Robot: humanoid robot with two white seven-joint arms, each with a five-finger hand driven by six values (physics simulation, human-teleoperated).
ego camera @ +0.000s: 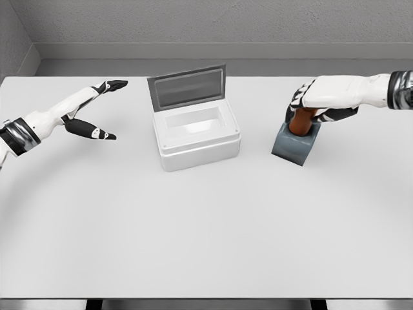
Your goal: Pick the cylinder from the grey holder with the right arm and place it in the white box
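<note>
- A wide white table [206,232] fills most of the head view, with a grey wall [213,22] behind it and a darker strip of floor showing under the near edge.
- At the far left, the left hand [87,113] hovers above the table on its white arm. Its dark-tipped fingers [115,84] are spread wide apart, the thumb pointing one way and the others another, and they hold nothing.
- Just left of the middle stands the white box [197,147]. It sits flat on the table, well apart from both hands.
- The box's lid [187,86] is raised at the back edge and tilts slightly backwards; its inner face is grey with a pale frame.
- Inside the box only a pale, smooth hollow shows; nothing can be seen lying in it.
- To the right of the box, with a clear gap of bare table between them, sits the grey holder [295,147], a small blocky cup leaning a little to one side.
- The brown cylinder [300,123] stands in the holder, its lower end sunk inside and its upper part sticking out.
- The right hand [316,103] reaches in from the right edge and is closed around the top of the cylinder, fingers wrapped down its sides.
</note>
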